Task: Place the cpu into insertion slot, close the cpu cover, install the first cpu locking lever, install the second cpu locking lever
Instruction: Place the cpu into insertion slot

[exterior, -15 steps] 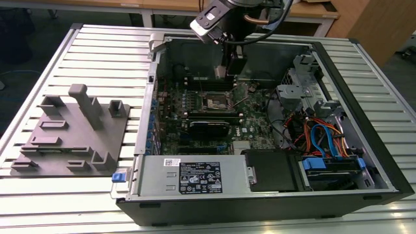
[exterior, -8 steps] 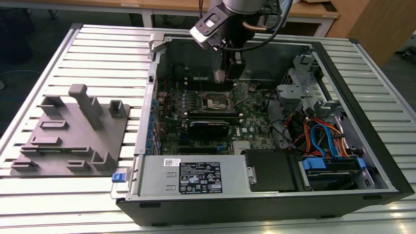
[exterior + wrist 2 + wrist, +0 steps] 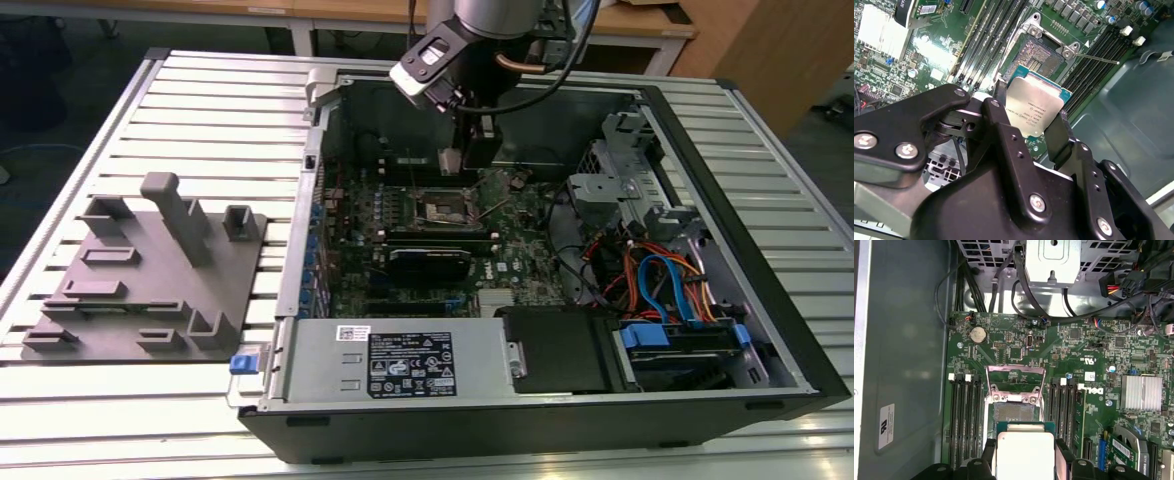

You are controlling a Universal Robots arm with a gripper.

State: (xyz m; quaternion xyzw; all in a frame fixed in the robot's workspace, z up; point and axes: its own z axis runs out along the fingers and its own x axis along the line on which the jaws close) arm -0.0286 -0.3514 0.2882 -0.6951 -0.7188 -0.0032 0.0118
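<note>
My gripper (image 3: 455, 158) is shut on the cpu (image 3: 1035, 107), a flat silver-topped chip on a green base, clamped by two opposite edges between the black fingers (image 3: 1060, 131). In the exterior view it hangs inside the open computer case, a little above the insertion slot (image 3: 447, 207) on the green motherboard (image 3: 527, 265). Both wrist views show the cpu (image 3: 1025, 452) apart from the bare insertion slot (image 3: 1015, 413), whose pin field is uncovered. The cpu cover (image 3: 1015, 369) stands swung up and open at the slot's far side. A thin metal lever (image 3: 1099, 58) juts out beside the insertion slot (image 3: 1041, 52).
The case walls (image 3: 747, 200) ring the motherboard. Black memory slots (image 3: 961, 415) flank the socket on both sides. A silver heatsink (image 3: 1141, 392), cables (image 3: 654, 280), a drive cage (image 3: 627, 190) and the power supply (image 3: 400, 362) crowd the case. A grey fixture plate (image 3: 147, 275) lies at the exterior view's left.
</note>
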